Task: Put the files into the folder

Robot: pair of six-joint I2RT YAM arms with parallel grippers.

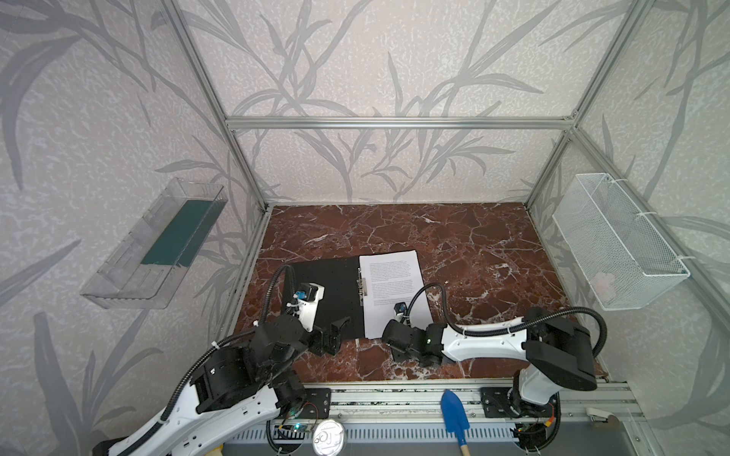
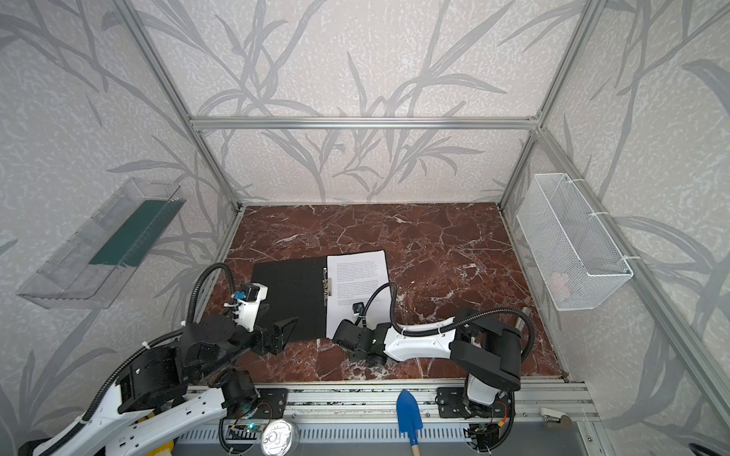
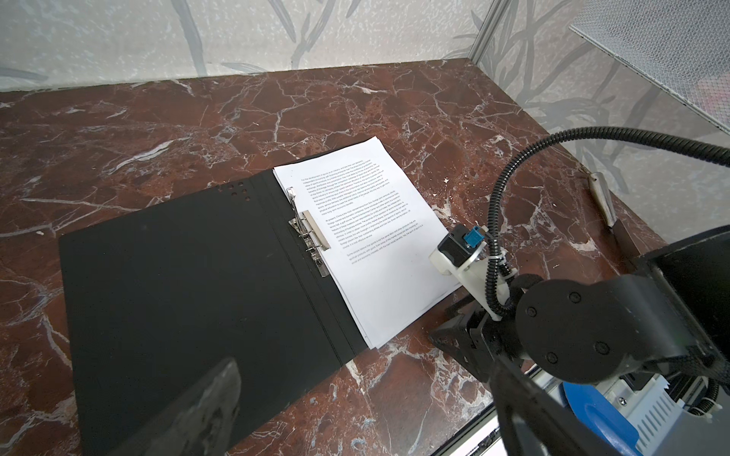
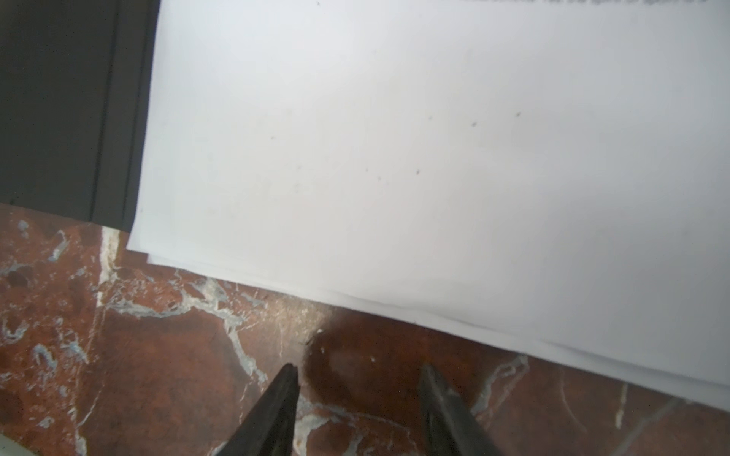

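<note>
The thin black rectangular folder (image 1: 339, 284) lies opened flat on the red-brown marble tabletop (image 1: 474, 244), towards the near left of the surface. Its left cover is bare. The files (image 1: 393, 284), a stack of white paper sheets printed with black text, rest on its right half, with their left edge against the metal spine clip (image 1: 362, 284). The stack is slightly fanned, and its near edge runs out past the folder's near edge onto the marble. Whether the clip presses the sheets down cannot be told.

The left gripper (image 1: 332, 336) hovers above the near edge of the bare left cover, its claw spread wide and holding nothing. The right gripper (image 4: 359, 375) sits low over bare marble just near of the paper's near edge, its claw partly open and empty.

The placing step looks largely done, since the sheets are already inside. What seems left is squaring the stack, perhaps clamping it, and folding the left cover over.
</note>
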